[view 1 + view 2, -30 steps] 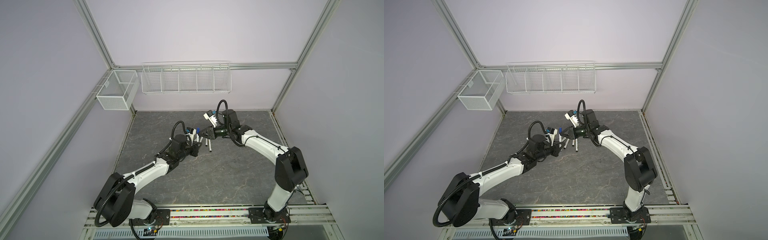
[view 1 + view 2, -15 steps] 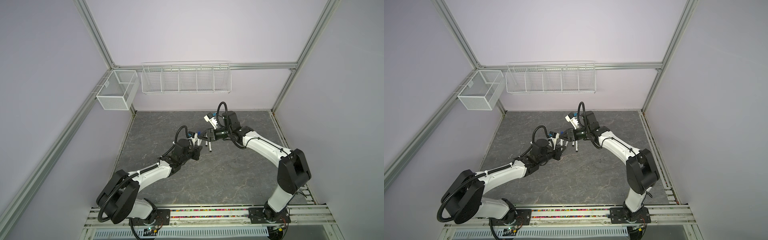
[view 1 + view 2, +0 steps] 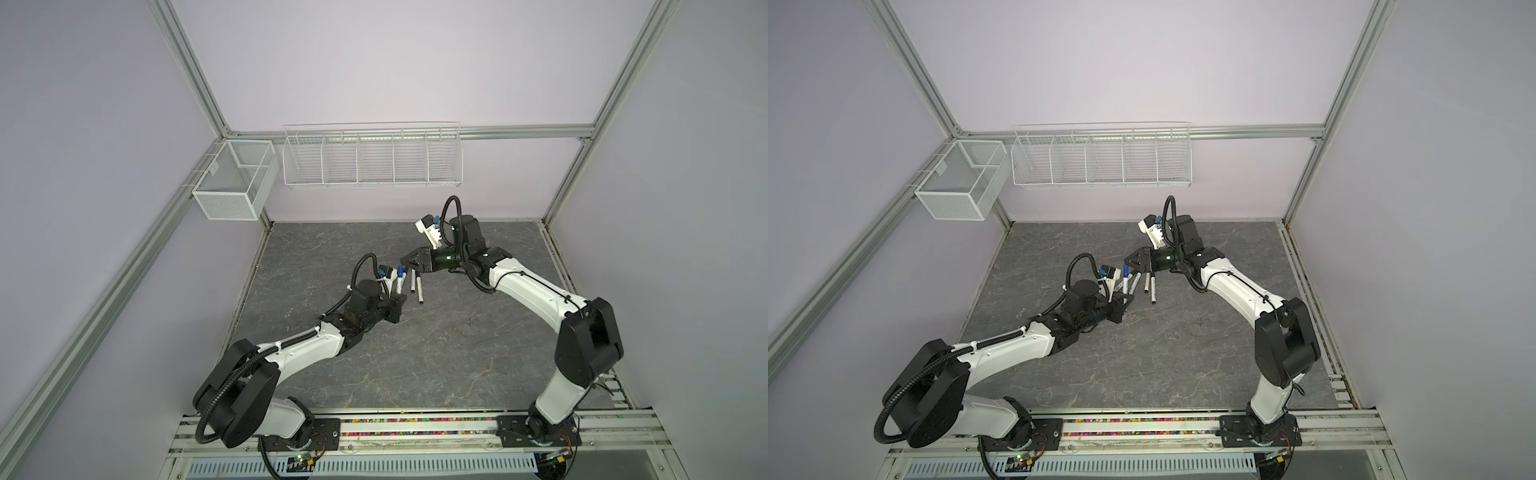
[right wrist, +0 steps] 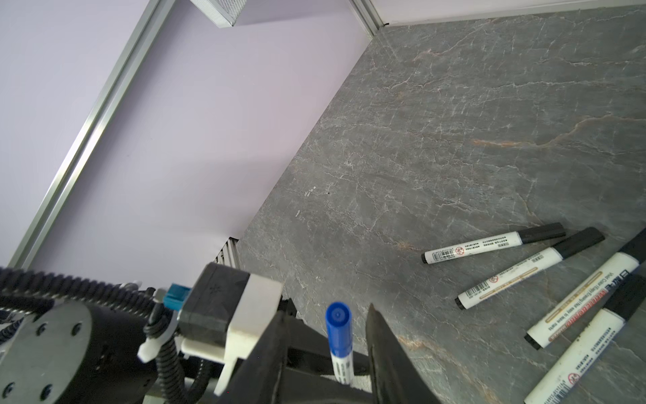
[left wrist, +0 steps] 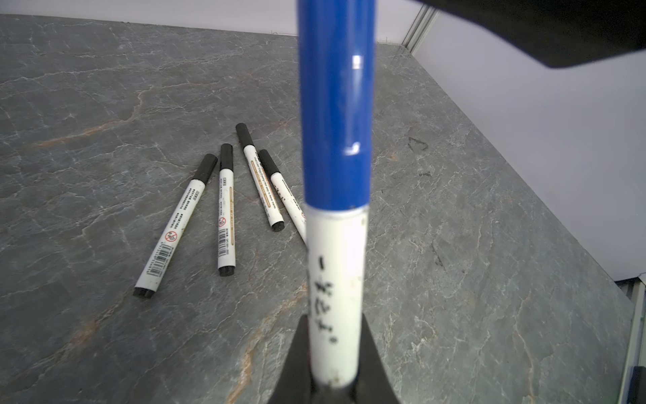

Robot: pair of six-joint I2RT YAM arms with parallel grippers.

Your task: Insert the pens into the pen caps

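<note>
My left gripper is shut on the white barrel of the blue pen, which points up and away from the table. The blue pen cap sits on its end and shows in both top views. My right gripper stands open around that blue cap, its fingers apart from it on both sides. Several black-capped pens lie loosely fanned on the table just beyond the grippers. In both top views the left gripper and the right gripper meet near the table's middle.
The grey marbled table runs to lilac walls with aluminium posts. A white wire rack hangs on the back wall, and a mesh box hangs at the left corner. A rail with both arm bases lines the front edge.
My right gripper's jaws have parted from the blue cap, which stays on the pen. The left arm has shifted slightly lower with the pen.
</note>
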